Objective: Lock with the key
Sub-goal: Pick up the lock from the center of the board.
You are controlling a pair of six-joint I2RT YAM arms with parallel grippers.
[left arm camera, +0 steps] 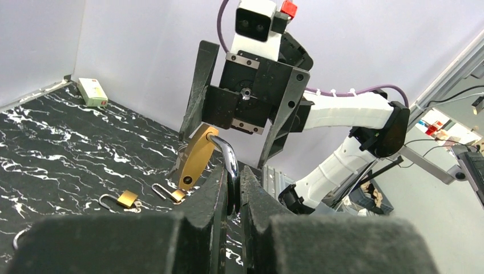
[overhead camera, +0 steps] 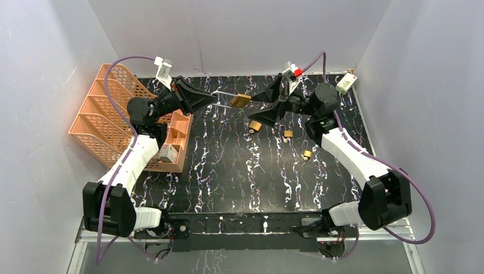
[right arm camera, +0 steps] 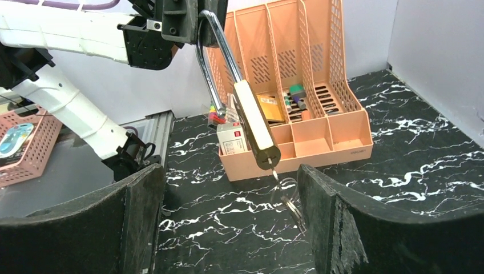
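Pincer, left [left arm camera: 231, 182]: clamped tight on the steel shackle [left arm camera: 228, 162] of a brass padlock [left arm camera: 197, 157], which it holds in the air above the tabletop [overhead camera: 228, 171].

Pincer, right [right arm camera: 228, 171]: jaws wide, holding nothing, facing the padlock's keyhole end.

Item: key [right arm camera: 273, 168], seated in the keyhole at the bottom of the lock body, with the key ring [right arm camera: 291, 200] dangling below.

Position: key between the right fingers, slightly nearer the right-hand one; neither finger touches it.

Handling note (judgement): the step is passing the padlock to the right gripper. Centre the jaws on the lock body, not the loose rings, and line the wrist up with the key's axis before closing. The left grip must let go once the right has closed.

Also present: three small padlocks [overhead camera: 289, 134] on the tabletop.
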